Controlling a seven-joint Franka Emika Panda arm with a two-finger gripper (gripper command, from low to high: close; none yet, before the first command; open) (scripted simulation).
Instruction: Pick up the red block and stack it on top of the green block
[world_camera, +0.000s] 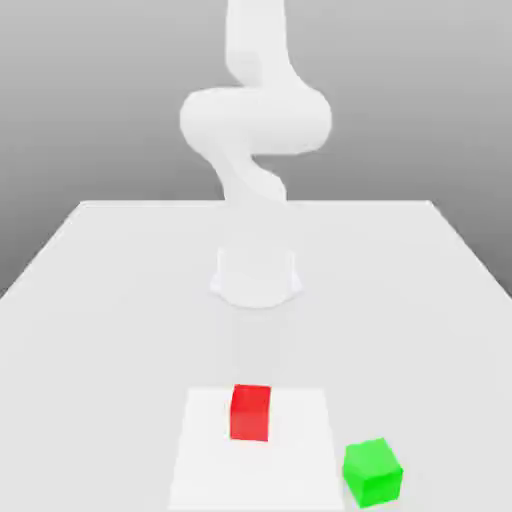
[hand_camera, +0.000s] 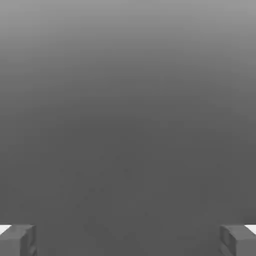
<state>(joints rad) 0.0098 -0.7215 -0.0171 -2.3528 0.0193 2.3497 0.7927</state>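
The gripper (hand_camera: 128, 241) is spread wide: in the hand view its 2 fingertips (hand_camera: 17, 240) sit at opposite edges of the picture with nothing between them. No block is held.

In the exterior view the arm (world_camera: 255, 120) rises from its base (world_camera: 256, 275) on the white table (world_camera: 100, 300). The red block (world_camera: 250, 412) rests on a brighter square patch (world_camera: 205, 450) of the table, in front of the base. The green block (world_camera: 372, 471) rests on the table toward the exterior view's right of the red block, near it but apart, just off the patch.

Assessed state: the pick has not begun. Both blocks are untouched.

Likely failure modes from here:

1. Misaligned descent. Neither block appears between the fingers in the hand view. A descent off centre could land 1 finger on the red block's top face and push it aside.
2. Edge grip. If the fingers close across a corner rather than 2 flat faces, the block may twist or slip out.
3. Collision during transfer. The blocks lie close together. A carry made too low could knock the green block away.
4. Offset release. A placement off the green block's centre could let the red block tip off.
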